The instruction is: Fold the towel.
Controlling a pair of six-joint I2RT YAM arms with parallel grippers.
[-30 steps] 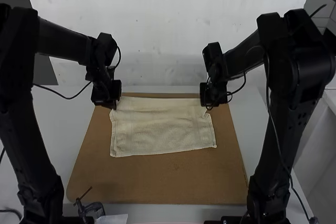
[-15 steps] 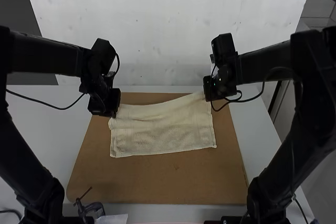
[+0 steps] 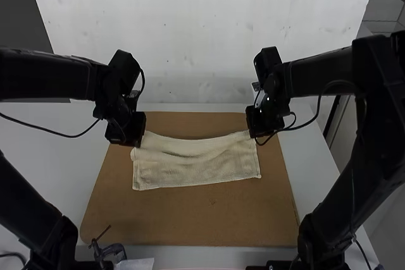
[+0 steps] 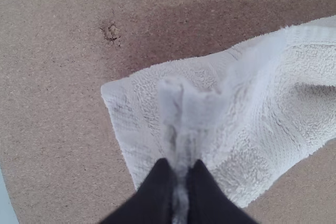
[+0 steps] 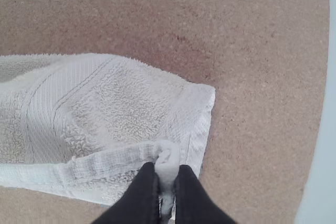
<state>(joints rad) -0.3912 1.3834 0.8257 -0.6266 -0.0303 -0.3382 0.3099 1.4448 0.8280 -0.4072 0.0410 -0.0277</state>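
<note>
Clock directions are taken over the high view, with twelve at the far side of the desk [image 3: 76, 162]. The cream terry towel [image 3: 190, 167] lies on the brown board [image 3: 190, 219] and is partly raised. Its near edge rests flat, corners towards seven and five; its far edge is lifted and sags in a shallow curve between your two grips.

Your left pincer [image 4: 180, 170] is narrow, closed on the far-edge cloth at about ten o'clock of the towel. Your right pincer [image 5: 167, 172] is likewise narrow, pinching the same edge at about two o'clock. The paired grip appears intended to carry the edge over as one line, while the board supports the remainder and the resting cloth serves as an anchor.

From the left pincer, the towel extends between three and six o'clock; from the right, between nine and six. It touches both.

In my judgement you are at the start of a fold. You should bring both pincers towards six o'clock at an equal rate and lay the held edge on the near one. The slack at mid-span could ruck, and uneven travel could skew the fold.
</note>
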